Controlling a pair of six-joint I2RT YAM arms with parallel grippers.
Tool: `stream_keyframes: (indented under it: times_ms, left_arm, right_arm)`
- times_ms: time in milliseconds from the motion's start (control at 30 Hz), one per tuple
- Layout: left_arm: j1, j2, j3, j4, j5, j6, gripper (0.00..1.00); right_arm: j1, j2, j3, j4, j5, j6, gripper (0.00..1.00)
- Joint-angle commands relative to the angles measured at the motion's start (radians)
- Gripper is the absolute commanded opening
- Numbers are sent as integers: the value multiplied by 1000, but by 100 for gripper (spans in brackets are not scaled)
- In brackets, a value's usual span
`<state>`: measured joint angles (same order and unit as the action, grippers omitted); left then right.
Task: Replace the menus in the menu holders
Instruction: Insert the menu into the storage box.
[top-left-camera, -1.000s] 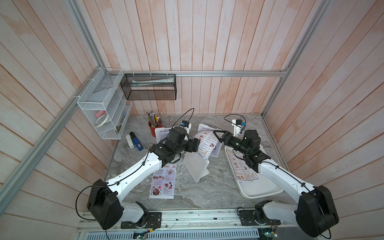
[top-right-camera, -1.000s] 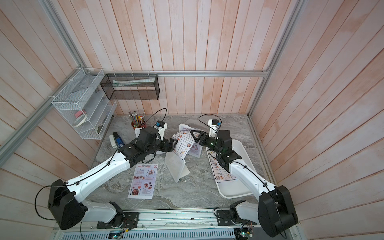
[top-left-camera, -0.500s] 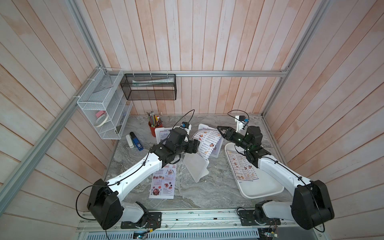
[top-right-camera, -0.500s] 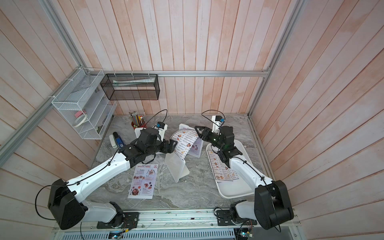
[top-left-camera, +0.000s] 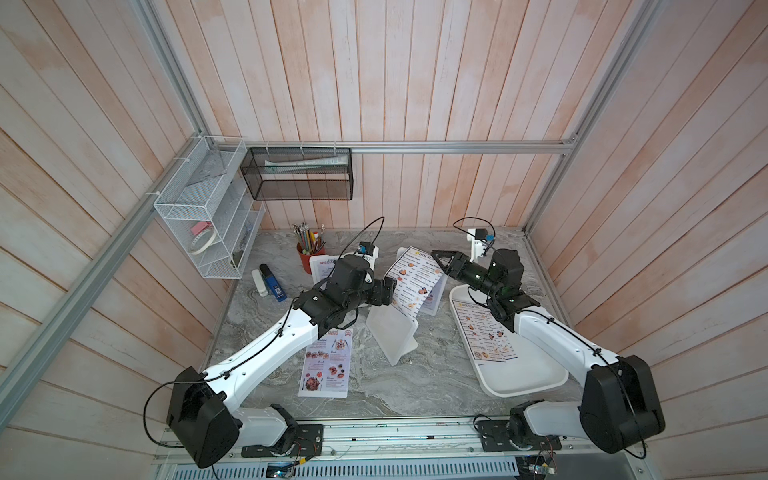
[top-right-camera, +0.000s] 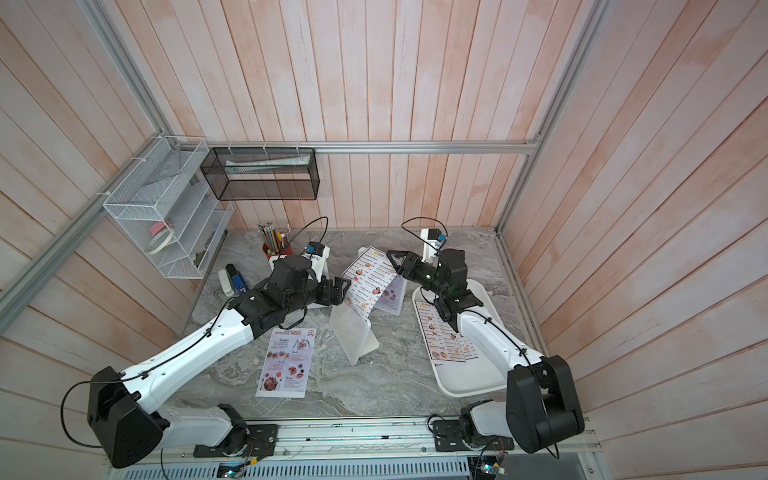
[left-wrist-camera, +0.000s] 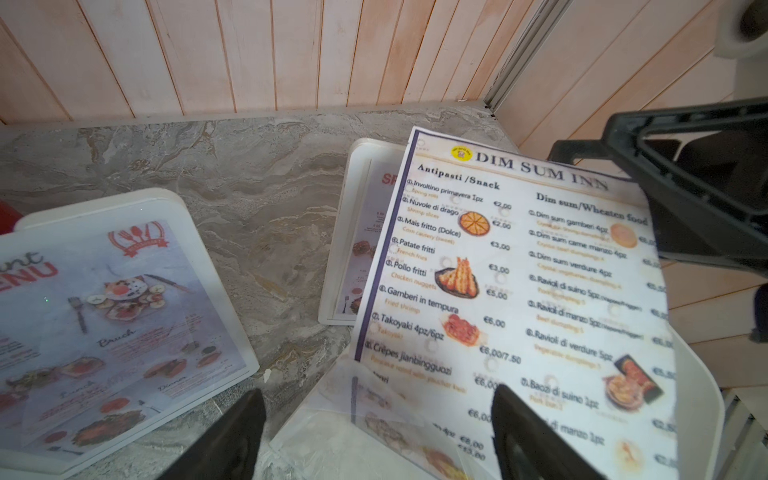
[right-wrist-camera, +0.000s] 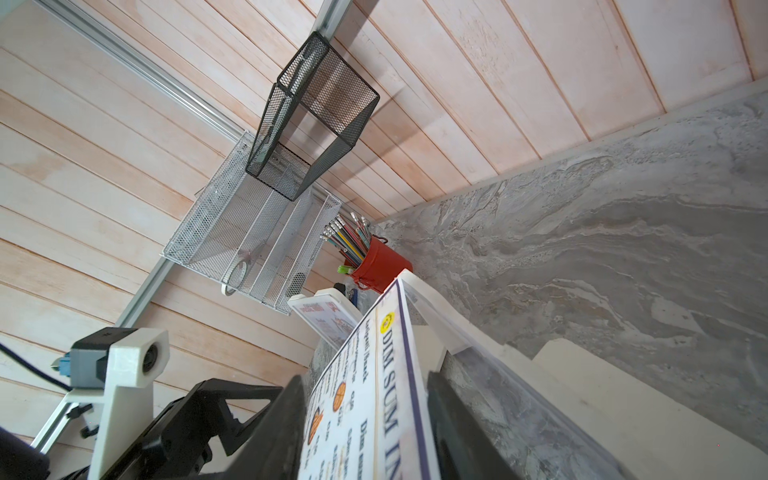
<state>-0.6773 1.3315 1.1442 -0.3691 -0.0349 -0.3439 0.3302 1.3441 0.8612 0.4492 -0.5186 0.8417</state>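
**Dim Sum Inn sheet (top-left-camera: 415, 278) standing at the top of the middle holder (top-left-camera: 392, 332)**

Your sheet stands curved, with its lower end meeting the middle holder's top edge on the table (top-left-camera: 415, 386). Your left gripper (left-wrist-camera: 376, 399) is spread wide at that edge and grips nothing. Your right gripper (right-wrist-camera: 365, 380) has its jaws apart, with the sheet's top edge between them and no pad visibly pressing it. A Special Menu sheet (top-left-camera: 326, 365) lies flat near the left arm. A second Dim Sum Inn sheet (top-left-camera: 484, 332) lies in the white tray (top-left-camera: 532, 380).
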Motion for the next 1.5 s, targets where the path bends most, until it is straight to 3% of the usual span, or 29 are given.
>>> stream_keyframes:
  times_ms: [0, 367, 833, 1467]
  left_arm:
    - [-6, -24, 8, -18, -23, -2, 87]
    - [-7, -68, 20, -58, -108, -32, 87]
    - [-6, -109, 18, -83, -157, -39, 87]
    - [-7, -149, 14, -100, -177, -46, 87]
  right_arm:
    - [2, -8, 42, 30, -42, 16, 49]
    - [27, -25, 66, 32, -61, 45, 48]
    - [92, -70, 81, -44, -24, 21, 39]
    - [181, -117, 99, -195, 79, -53, 18]
